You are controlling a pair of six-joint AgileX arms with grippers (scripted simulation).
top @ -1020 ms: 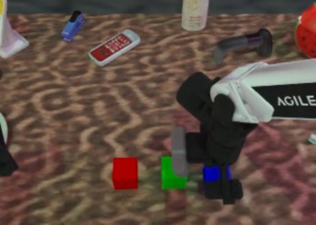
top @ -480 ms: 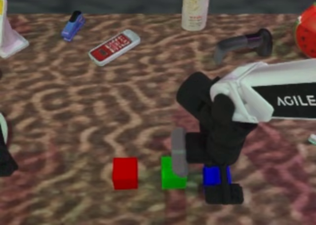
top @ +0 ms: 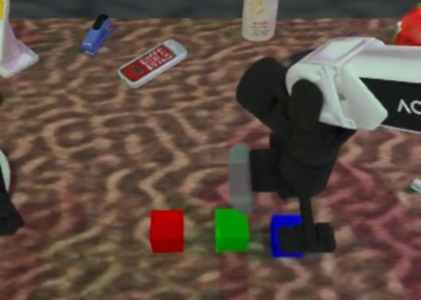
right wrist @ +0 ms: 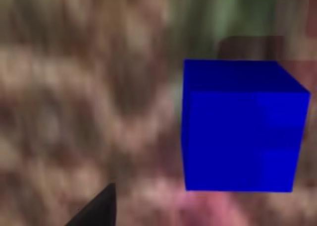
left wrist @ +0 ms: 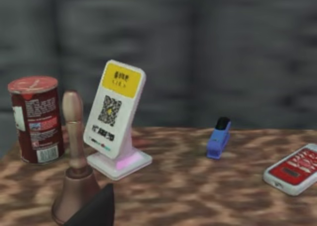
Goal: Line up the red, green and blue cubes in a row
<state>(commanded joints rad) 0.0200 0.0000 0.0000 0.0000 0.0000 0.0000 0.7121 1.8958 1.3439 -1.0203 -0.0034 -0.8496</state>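
The small bright red cube, the bright green cube and the deep blue cube sit in a row low in the frame on the brown patterned desk, so the job looks about done. The right gripper is just beside the blue cube with its fingers apart, holding nothing. The left gripper waits at the left edge; I cannot tell how open it is.

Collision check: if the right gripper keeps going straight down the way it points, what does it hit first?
Probably the blue cube, which sits right under the open right gripper. Height above it is unclear from the top view.
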